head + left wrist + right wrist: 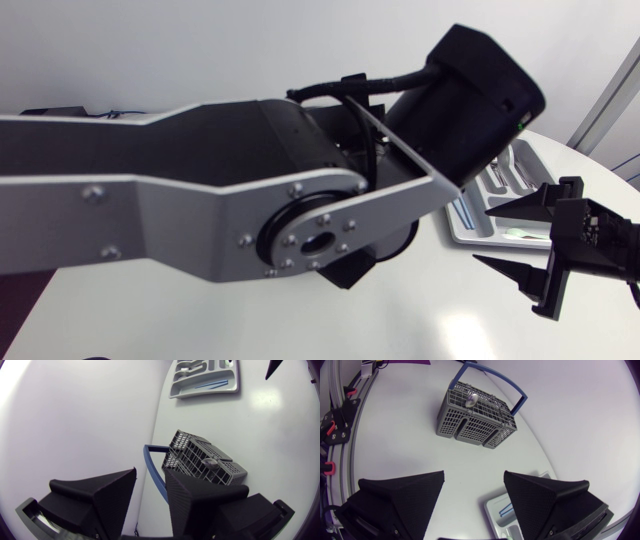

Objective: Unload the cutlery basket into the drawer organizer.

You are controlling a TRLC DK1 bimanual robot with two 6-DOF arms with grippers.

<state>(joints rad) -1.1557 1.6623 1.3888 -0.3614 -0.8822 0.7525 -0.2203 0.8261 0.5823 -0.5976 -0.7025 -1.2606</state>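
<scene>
1. Left gripper: jaws apart, nothing between the fingers.
2. Cutlery basket: grey mesh, lying on the table just ahead of the left gripper, beyond its right finger. Its blue handle runs toward the gap between the fingers; contact cannot be told.
3. Basket contents: one rounded metal end shows at the rim; the kind of piece cannot be told.
4. Right gripper: jaws wide apart, empty, at the near right of the table.
5. Basket relative to the right gripper: ahead of it and well apart, handle on the far side.
6. Drawer organizer: pale grey tray at the far right of the table, well apart from the basket. Its near corner sits under the right gripper.
7. Organizer contents: metal cutlery in the far compartments and a pale blue piece in a long compartment.
8. Left arm: enters from the left and crosses the middle of the head view, hiding the basket there.
9. Table: white.
</scene>
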